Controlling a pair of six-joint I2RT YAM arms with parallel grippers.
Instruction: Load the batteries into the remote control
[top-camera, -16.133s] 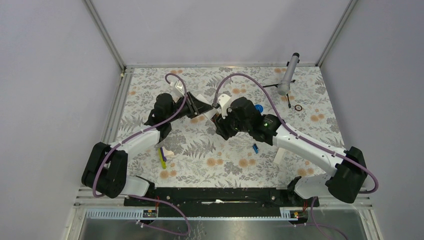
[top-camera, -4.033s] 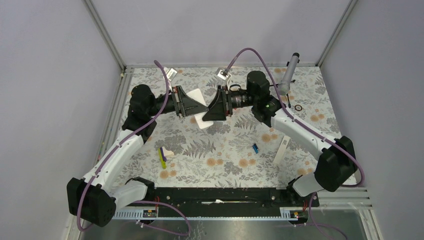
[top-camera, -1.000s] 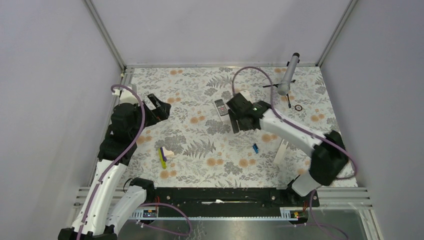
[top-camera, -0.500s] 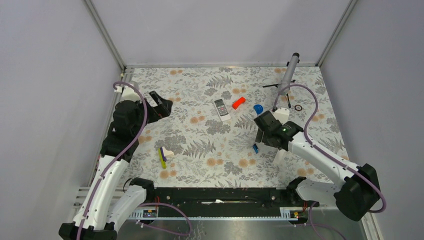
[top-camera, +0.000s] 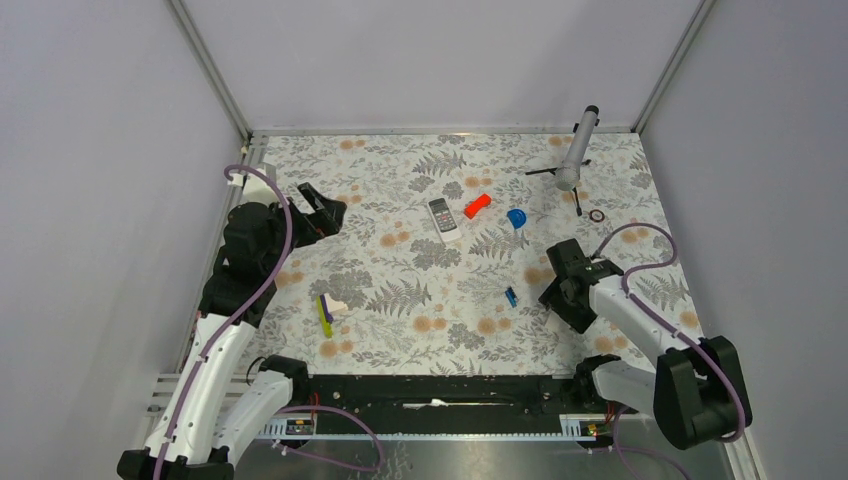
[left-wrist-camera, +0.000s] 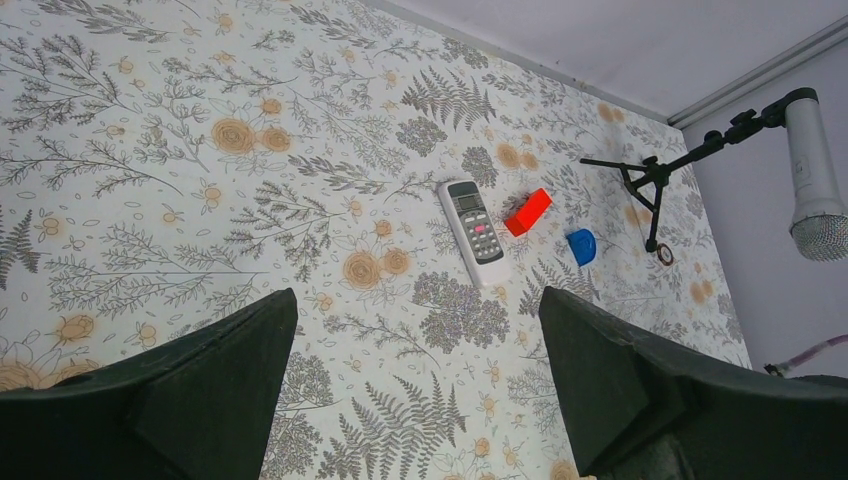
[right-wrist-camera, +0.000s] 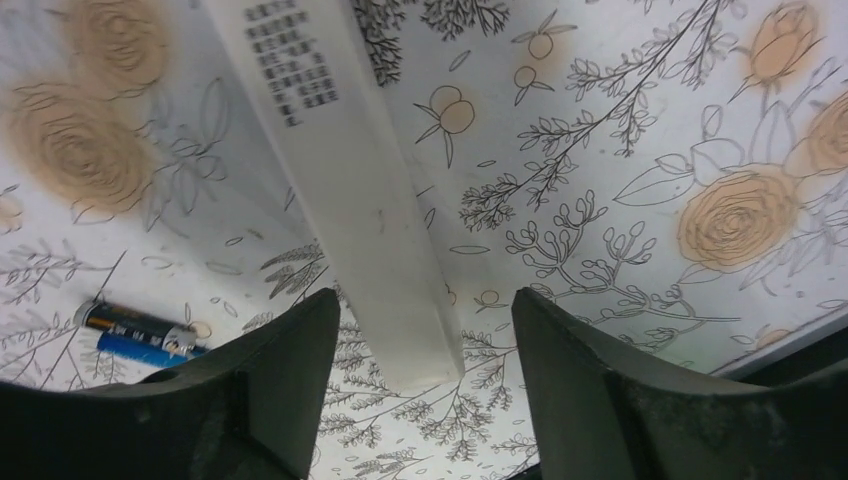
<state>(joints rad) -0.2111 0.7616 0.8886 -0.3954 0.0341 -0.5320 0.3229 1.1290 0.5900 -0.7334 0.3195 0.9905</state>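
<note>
The remote control (top-camera: 441, 217) (left-wrist-camera: 476, 230) lies face up, grey with a dark display, toward the back middle of the mat. Two small batteries (top-camera: 510, 296) (right-wrist-camera: 138, 333) lie side by side on the mat, one dark, one blue. My right gripper (top-camera: 566, 291) (right-wrist-camera: 422, 305) is open, low over the mat just right of the batteries. Its fingers straddle the end of a long white bar (right-wrist-camera: 350, 190) without touching it. My left gripper (top-camera: 320, 212) (left-wrist-camera: 417, 300) hangs open and empty at the left, pointing at the remote from a distance.
An orange-red block (top-camera: 477, 206) (left-wrist-camera: 528, 211) and a blue cap (top-camera: 516, 218) (left-wrist-camera: 581, 245) lie right of the remote. A microphone on a stand (top-camera: 575, 150) and a small ring (top-camera: 597, 215) sit at the back right. A yellow-and-purple object (top-camera: 323, 313) lies front left.
My right arm has swung away from the remote, right and toward the near edge, ending over the white bar, its jaws narrowing a little. The left arm has drawn back to the left.
</note>
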